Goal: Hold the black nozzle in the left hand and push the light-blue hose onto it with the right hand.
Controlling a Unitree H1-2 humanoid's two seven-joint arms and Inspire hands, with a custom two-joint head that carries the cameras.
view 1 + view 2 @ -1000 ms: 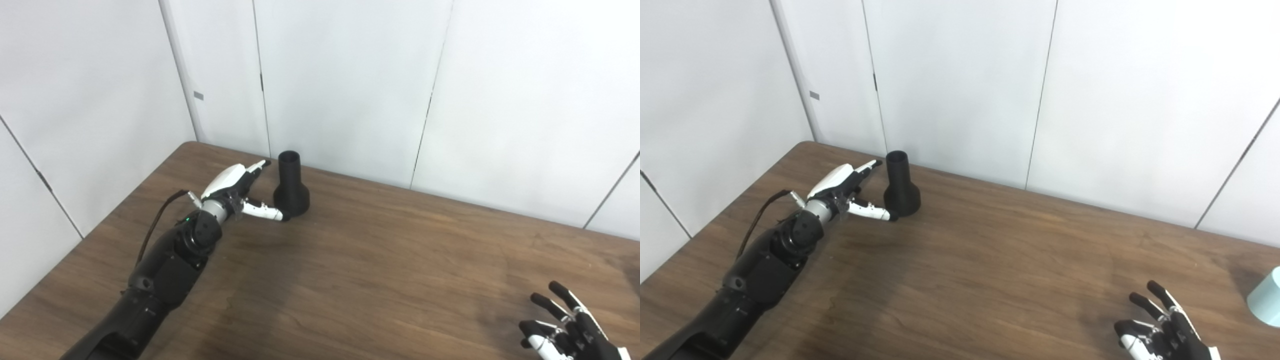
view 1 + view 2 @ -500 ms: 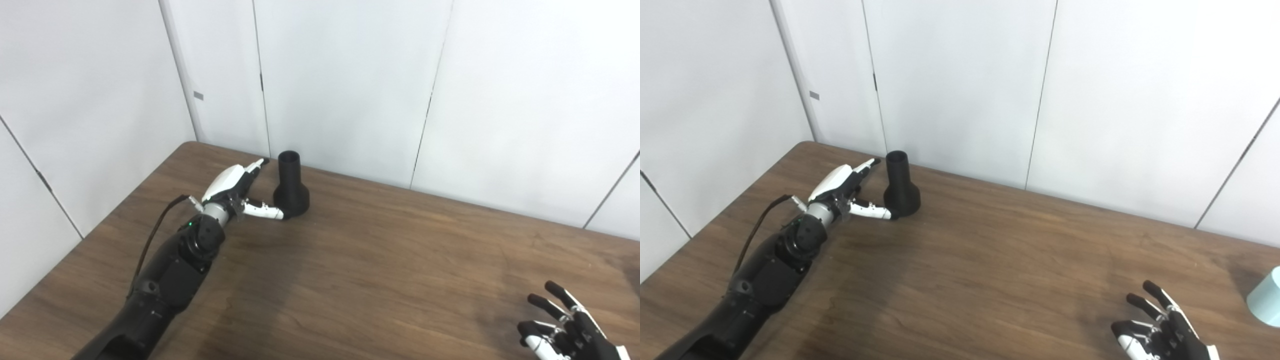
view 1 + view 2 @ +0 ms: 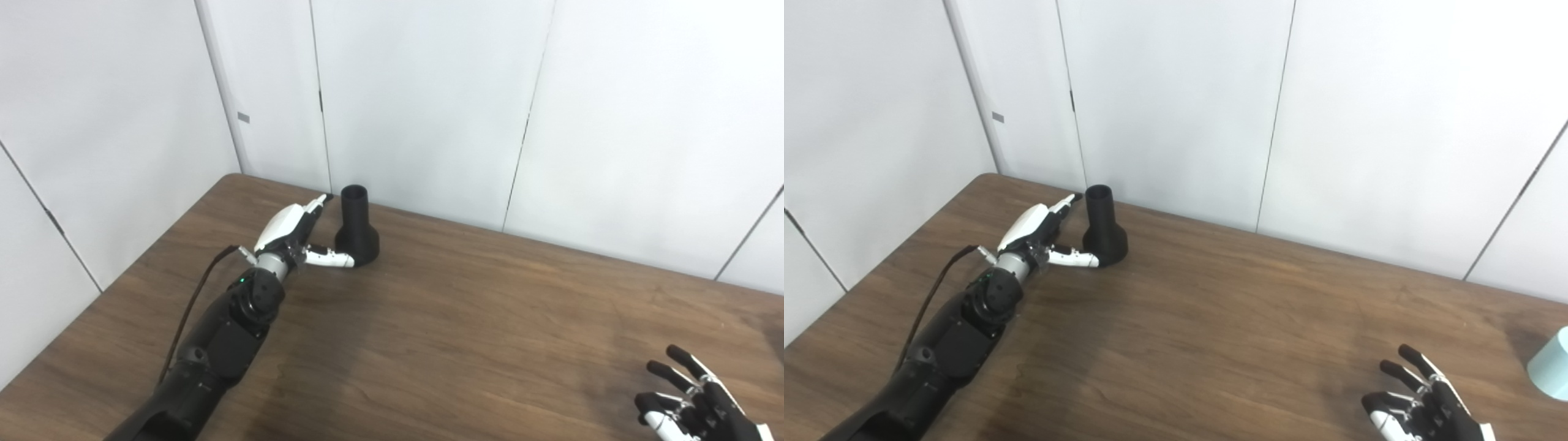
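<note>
Waiting nearest, right hand (image 3: 1424, 407) spread and empty, light-blue hose (image 3: 1551, 364) just beyond to its right. Farther off, left hand (image 3: 297, 236) opening around upright black nozzle (image 3: 357, 229), thumb at its flared base, readying a grasp.

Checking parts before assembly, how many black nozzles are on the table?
1: the black nozzle stands upright near the table's far edge, beside the open left hand. Others could lie outside the view.

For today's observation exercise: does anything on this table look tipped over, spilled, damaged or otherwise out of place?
Nothing stands out. The black nozzle stands upright on its wide base near the wall, with the open left hand beside it. The light-blue hose shows only partly at the right edge. The right hand is open and holds nothing.
</note>
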